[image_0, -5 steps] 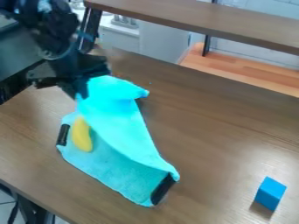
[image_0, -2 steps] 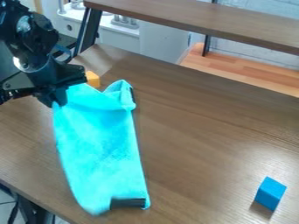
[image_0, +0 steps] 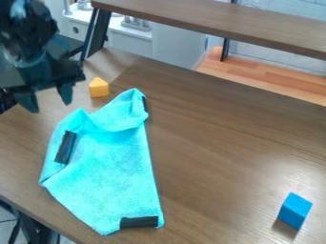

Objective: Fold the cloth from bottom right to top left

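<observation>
Brown wooden table (image_0: 223,143), rumpled turquoise cloth (image_0: 111,167) at seven o'clock, orange block (image_0: 98,88) at ten, blue block (image_0: 294,210) at four, black gripper (image_0: 47,103) at nine, fingertips spread apart.

Up and to the left of the cloth (image_0: 111,169), the black arm (image_0: 26,31) hung with its wrist above the gripper (image_0: 49,107). The two fingers (image_0: 66,93) pointed downward and stood well spread — one nearer the cloth, the other farther left of it — both apart from the fabric.
</observation>
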Tool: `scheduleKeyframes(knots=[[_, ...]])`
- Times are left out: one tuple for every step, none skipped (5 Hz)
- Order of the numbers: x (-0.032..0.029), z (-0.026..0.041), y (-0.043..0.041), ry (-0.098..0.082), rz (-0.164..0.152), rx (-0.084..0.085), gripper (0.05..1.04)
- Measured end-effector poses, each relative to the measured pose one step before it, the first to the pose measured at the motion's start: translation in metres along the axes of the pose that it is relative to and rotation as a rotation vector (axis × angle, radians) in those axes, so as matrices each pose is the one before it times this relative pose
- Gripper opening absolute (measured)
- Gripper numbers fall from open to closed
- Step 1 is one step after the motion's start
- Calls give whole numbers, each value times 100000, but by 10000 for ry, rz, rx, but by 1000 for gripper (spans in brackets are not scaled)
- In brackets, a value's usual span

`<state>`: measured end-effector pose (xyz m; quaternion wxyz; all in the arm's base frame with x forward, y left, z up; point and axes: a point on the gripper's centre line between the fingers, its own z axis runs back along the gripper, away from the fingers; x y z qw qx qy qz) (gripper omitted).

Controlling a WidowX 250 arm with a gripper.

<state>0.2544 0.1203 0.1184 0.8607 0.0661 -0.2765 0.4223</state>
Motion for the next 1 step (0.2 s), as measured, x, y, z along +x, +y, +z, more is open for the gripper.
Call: scheduleKeyframes(knots=[[1399,2106,-823,415,395,-34,993]])
